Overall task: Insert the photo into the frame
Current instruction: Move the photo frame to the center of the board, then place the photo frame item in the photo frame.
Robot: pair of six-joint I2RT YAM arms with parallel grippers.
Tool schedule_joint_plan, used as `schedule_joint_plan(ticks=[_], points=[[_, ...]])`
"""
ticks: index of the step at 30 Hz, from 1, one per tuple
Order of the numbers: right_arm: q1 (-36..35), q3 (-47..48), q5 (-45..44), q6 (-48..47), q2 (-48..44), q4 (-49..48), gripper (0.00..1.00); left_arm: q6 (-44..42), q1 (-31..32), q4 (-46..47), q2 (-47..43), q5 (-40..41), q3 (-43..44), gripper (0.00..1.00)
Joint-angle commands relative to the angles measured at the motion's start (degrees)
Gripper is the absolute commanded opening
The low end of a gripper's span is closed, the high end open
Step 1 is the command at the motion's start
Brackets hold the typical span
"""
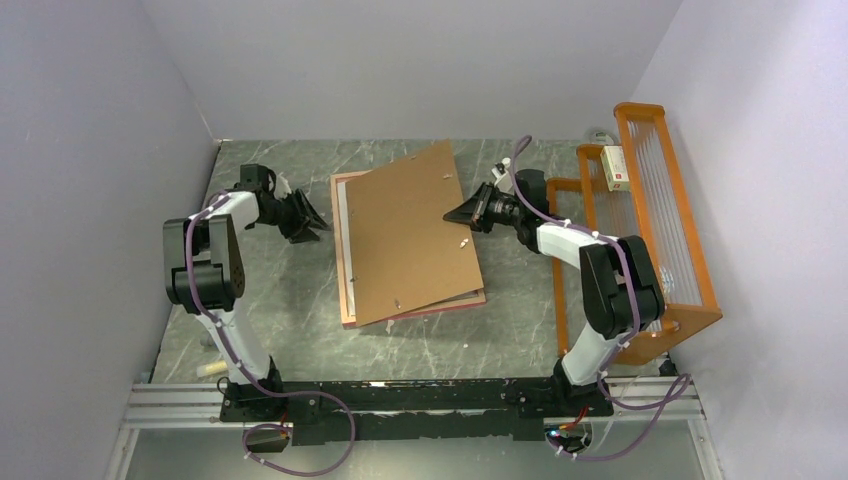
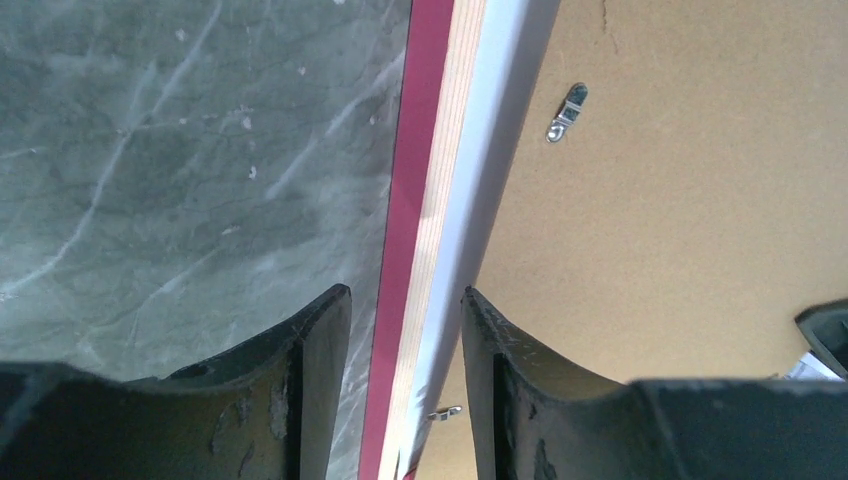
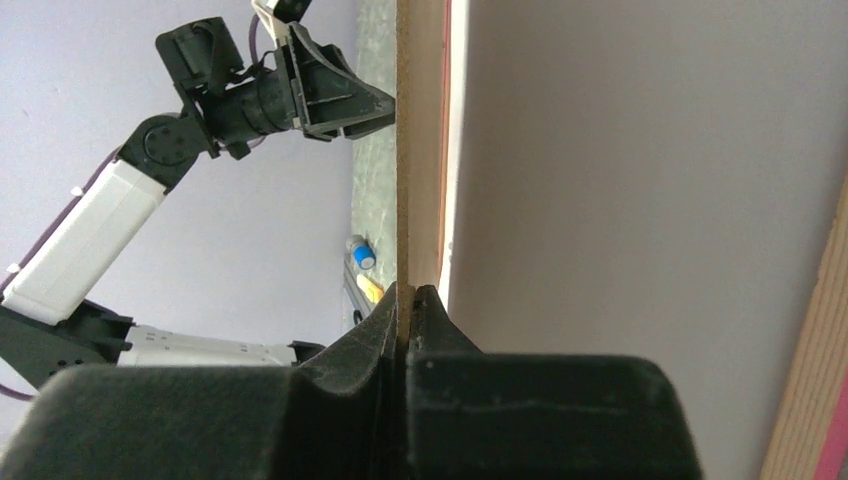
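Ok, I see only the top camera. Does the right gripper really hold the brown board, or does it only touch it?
Observer: It holds it. In the right wrist view the right gripper is shut on the thin edge of the brown board.
Operator: And the left one?
Observer: The left wrist view shows the left gripper open, with the pink edge of the frame just ahead of its fingers.

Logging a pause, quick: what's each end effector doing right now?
Left end effector: open, just short of the frame edge.
Right end effector: closed on the board edge.
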State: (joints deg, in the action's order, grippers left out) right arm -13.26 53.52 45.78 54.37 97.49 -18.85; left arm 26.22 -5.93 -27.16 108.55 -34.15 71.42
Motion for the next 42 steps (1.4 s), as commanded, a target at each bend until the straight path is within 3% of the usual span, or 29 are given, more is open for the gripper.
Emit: schedule_joint_plan(ticks=[1, 4, 12, 21, 28, 42], points=[[-0.39, 2.53, 4.39, 2.65, -1.15, -8.29, 0.0, -0.42, -0.48, 1.74, -2.47, -6.64, -1.92, 0.49], [-0.39, 2.34, 4.07, 3.63, -1.46, -10.2, 0.0, -0.62, -0.4, 1.69, -4.27, -8.5, -3.87, 0.47], [-0.77, -0.17, 3.9, 10.3, -2.18, -24.11, 0.0, -0.83, 1.28, -1.02, -13.4, -3.14, -6.95, 0.4], [-1.94, 0.36, 1.47, 11.39, -2.99, -27.28, 0.0, 0.57, 9.93, -14.0, -18.77, 20.42, -1.98, 0.4], [-2.28, -0.57, 0.44, 15.05, -2.83, -33.82, 0.0, 3.87, 15.18, -20.85, -20.6, 33.21, -1.37, 0.39], [-2.85, -2.16, -0.68, 14.92, -4.42, -34.29, 0.0, -2.91, 17.59, -14.35, -28.45, 23.78, -5.7, 0.39]])
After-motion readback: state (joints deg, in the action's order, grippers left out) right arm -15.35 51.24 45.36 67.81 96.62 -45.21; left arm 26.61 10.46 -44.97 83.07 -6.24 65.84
